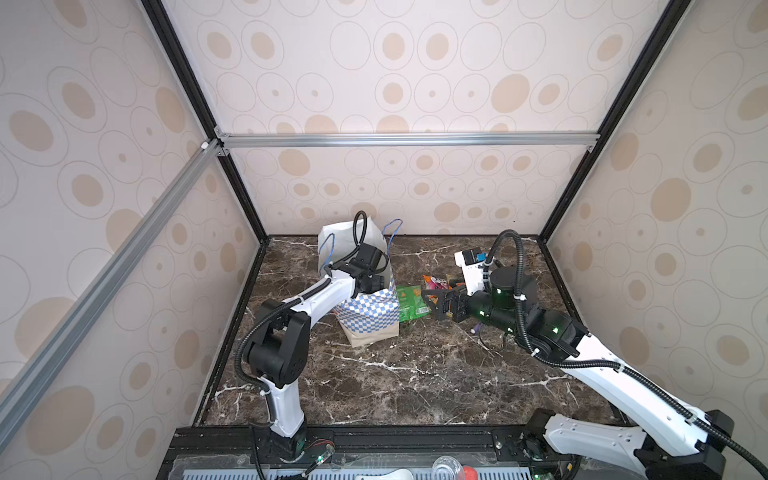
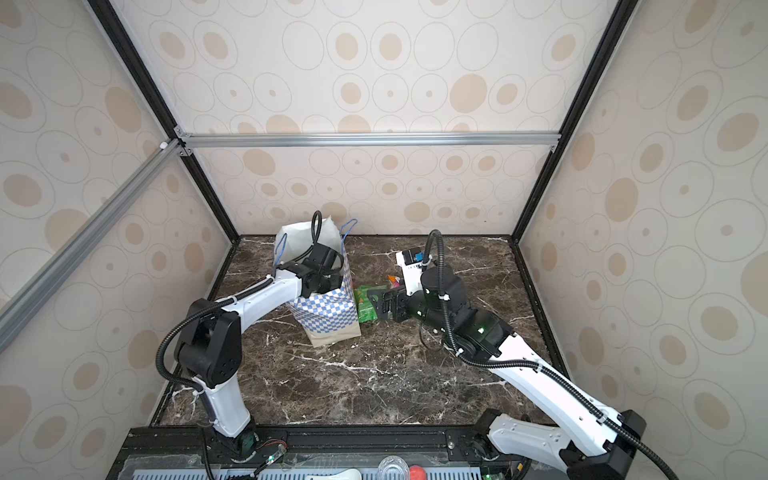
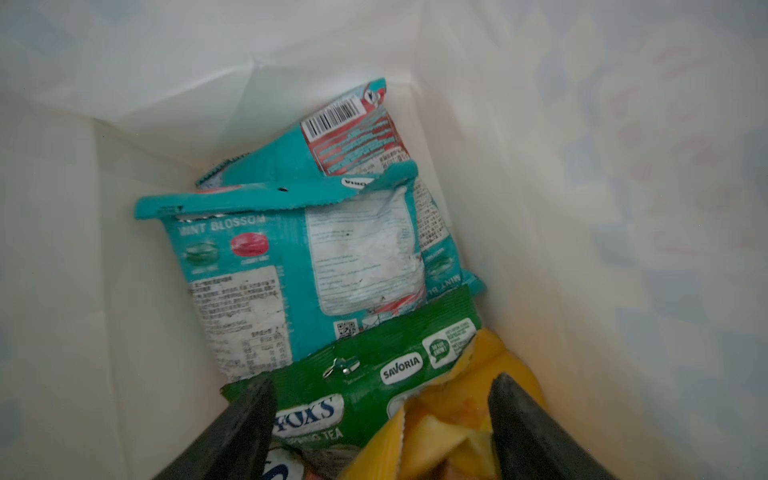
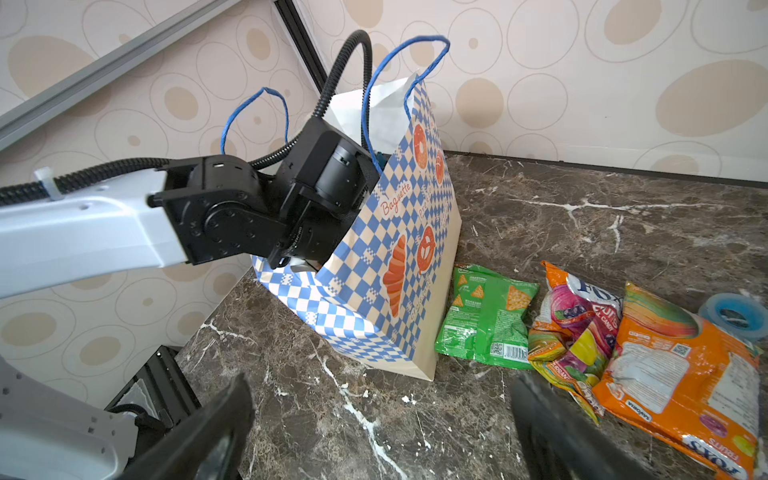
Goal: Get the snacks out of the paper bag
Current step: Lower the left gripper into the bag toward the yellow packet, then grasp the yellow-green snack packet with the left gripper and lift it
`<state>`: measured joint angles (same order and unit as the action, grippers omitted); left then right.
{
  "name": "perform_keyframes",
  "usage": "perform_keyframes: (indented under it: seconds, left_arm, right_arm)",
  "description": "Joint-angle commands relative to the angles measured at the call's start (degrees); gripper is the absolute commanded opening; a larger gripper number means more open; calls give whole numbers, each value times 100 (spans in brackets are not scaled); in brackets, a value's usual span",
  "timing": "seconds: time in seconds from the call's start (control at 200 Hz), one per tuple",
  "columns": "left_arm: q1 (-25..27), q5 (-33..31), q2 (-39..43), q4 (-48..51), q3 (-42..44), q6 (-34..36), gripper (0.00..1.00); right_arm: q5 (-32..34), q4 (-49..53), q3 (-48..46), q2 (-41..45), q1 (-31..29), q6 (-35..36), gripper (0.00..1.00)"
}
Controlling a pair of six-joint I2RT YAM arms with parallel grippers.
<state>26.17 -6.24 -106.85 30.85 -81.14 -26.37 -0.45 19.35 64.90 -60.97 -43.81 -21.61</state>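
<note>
The paper bag (image 1: 370, 309) (image 2: 328, 313) (image 4: 399, 257) stands upright at the back left, checkered side forward. My left arm reaches down into its mouth, so in both top views the fingers are hidden. Inside, my left gripper (image 3: 382, 399) is open, its fingers straddling a green snack packet (image 3: 357, 386) and a yellow one (image 3: 469, 399). Two teal packets (image 3: 291, 266) (image 3: 353, 129) lie deeper. Outside, a green packet (image 4: 486, 316) (image 1: 409, 307), a multicoloured candy packet (image 4: 577, 332) and an orange packet (image 4: 685, 374) lie right of the bag. My right gripper (image 4: 384, 386) (image 1: 432, 305) is open and holds nothing, high over the marble.
A blue tape roll (image 4: 733, 316) sits past the orange packet. A purple pen (image 1: 476, 328) pokes out under my right arm. Patterned walls and black frame posts close in the marble table (image 1: 415, 374) on three sides.
</note>
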Motion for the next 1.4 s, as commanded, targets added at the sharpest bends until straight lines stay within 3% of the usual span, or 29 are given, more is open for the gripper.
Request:
perform_keyframes:
  seconds: [0.0, 0.175, 0.47, 0.83, 1.395]
  left_arm:
    - [-7, 207, -274, 268, -236, 35, 81]
    - [-77, 408, -535, 307, -333, 38, 79]
    - [-96, 431, -501, 254, -375, 27, 37]
    - [-104, 229, -190, 320, -506, 18, 0]
    - [-106, 53, 186, 700, -1241, 148, 0]
  right_arm:
    - [3, 77, 34, 74, -28, -54, 100]
    - [45, 67, -27, 146, -35, -63, 100]
    - [71, 68, -48, 156, -34, -28, 100]
    - [80, 77, -23, 125, -32, -10, 100]
    - [84, 91, -27, 94, -33, -10, 100]
